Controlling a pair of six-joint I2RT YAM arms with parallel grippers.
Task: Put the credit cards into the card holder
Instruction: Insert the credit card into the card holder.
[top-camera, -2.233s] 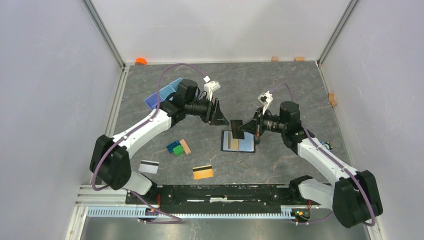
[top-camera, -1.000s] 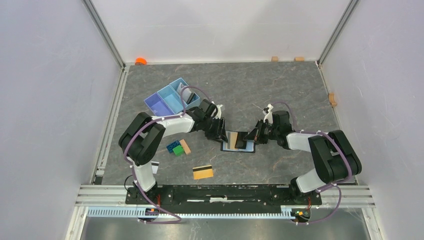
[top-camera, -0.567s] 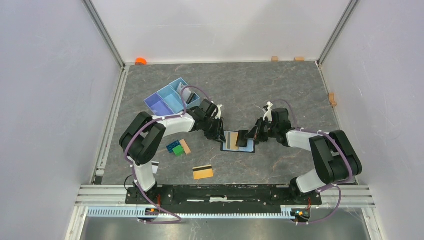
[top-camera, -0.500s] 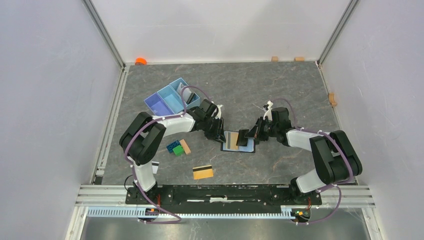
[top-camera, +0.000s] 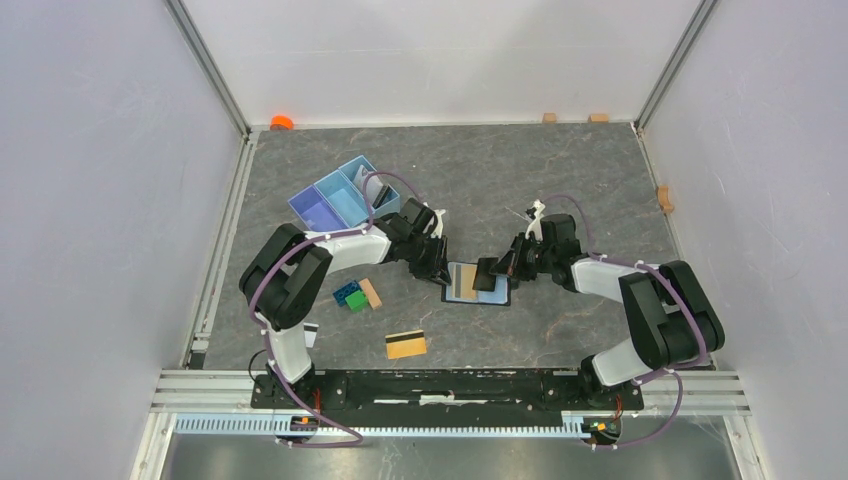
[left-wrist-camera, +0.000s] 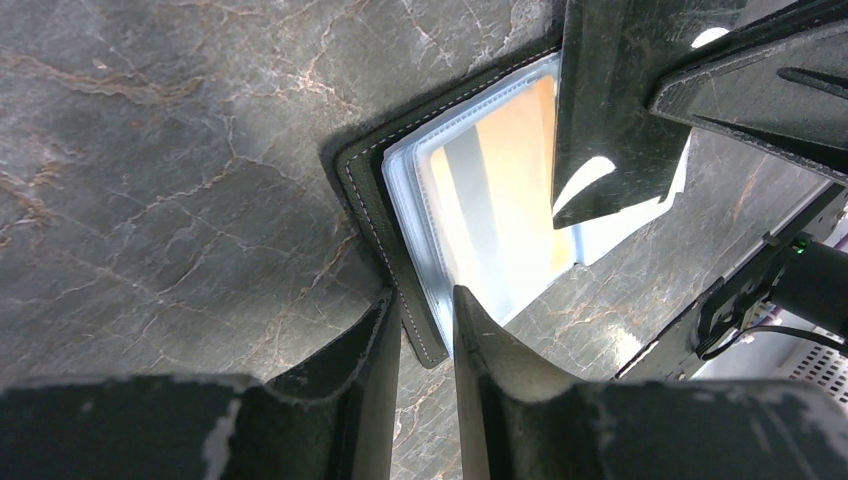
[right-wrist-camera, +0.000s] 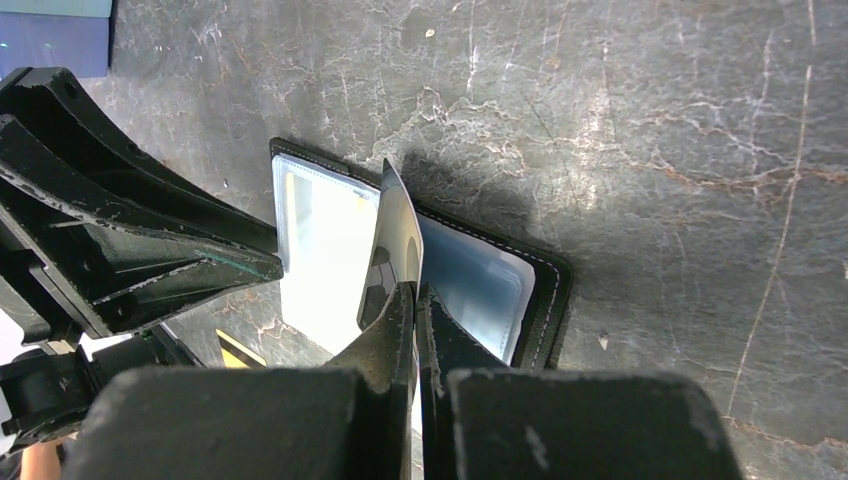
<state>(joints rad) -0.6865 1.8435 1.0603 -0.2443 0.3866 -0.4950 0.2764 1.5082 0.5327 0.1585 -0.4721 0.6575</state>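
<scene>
A gold card (top-camera: 406, 344) lies nearest. Beyond, the card holder (left-wrist-camera: 365, 205) lies open mid-table: the left gripper (left-wrist-camera: 425, 300), narrow, straddles its left edge, grip unclear; the right gripper (right-wrist-camera: 414, 290) pinches a black card (right-wrist-camera: 396, 230) tilted over its right half.

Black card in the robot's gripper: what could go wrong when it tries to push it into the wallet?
1. The black card is held tilted over the open card holder by the right gripper. It might miss the pocket or bend.
2. The left gripper only straddles the holder's edge, so the holder could slip and slide away.
</scene>
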